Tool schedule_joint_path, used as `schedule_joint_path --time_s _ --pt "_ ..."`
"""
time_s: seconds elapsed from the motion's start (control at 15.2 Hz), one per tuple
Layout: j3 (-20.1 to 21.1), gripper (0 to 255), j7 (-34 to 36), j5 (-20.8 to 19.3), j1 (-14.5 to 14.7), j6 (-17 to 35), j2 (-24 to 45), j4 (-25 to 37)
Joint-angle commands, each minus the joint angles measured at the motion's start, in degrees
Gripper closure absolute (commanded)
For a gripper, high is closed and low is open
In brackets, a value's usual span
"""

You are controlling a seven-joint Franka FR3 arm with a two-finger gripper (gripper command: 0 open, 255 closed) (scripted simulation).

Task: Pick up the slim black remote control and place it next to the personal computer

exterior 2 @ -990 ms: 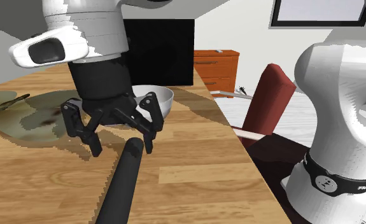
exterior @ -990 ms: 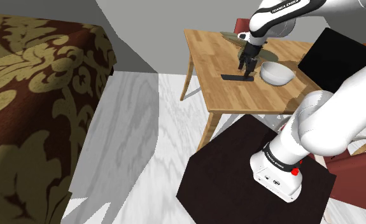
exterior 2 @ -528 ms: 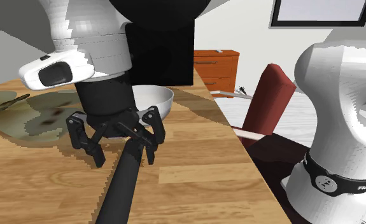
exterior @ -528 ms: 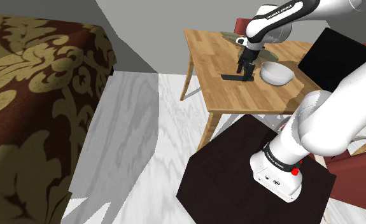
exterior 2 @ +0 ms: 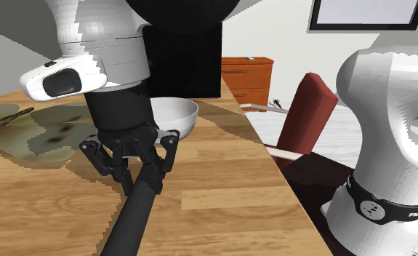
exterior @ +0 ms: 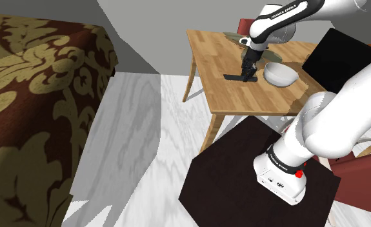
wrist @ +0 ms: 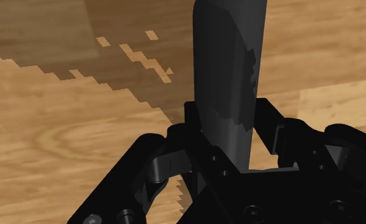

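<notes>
The grasp is the step in hand. The gripper (exterior 2: 140, 166) is down at the table (exterior 2: 222, 182) with its jaws drawn in against both sides of the remote (exterior 2: 131, 218) — clasping it near one end, and the wrist view shows the black bar (wrist: 229, 83) running out from between them. The remote (exterior: 237, 78) lies about the middle of the table, apparently flat on the wood and not yet lifted, with a white bowl (exterior: 280, 74) just beside it. The computer (exterior: 339, 61) — a flat black panel — stands along the table's edge beyond the bowl.

Next comes a straight lift, I judge, high enough to clear the bowl's rim, then a carry toward that edge and a set-down on bare wood beside the panel. Held so near one end, the long free end may droop or swing, so a slow rise seems wise.
</notes>
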Motion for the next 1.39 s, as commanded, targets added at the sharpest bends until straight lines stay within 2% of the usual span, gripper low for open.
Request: schedule_joint_path --time_s 0.0,0.4,1.32 --pt "0.0 255 0.1 -0.1 0.0 -0.2 0.0 -0.2" --pt "0.0 255 -0.1 0.1 0.0 -0.2 0.1 -0.1" --pt "3.7 255 3.8 -4.2 -1.6 -12.4 -7.7 5.6"
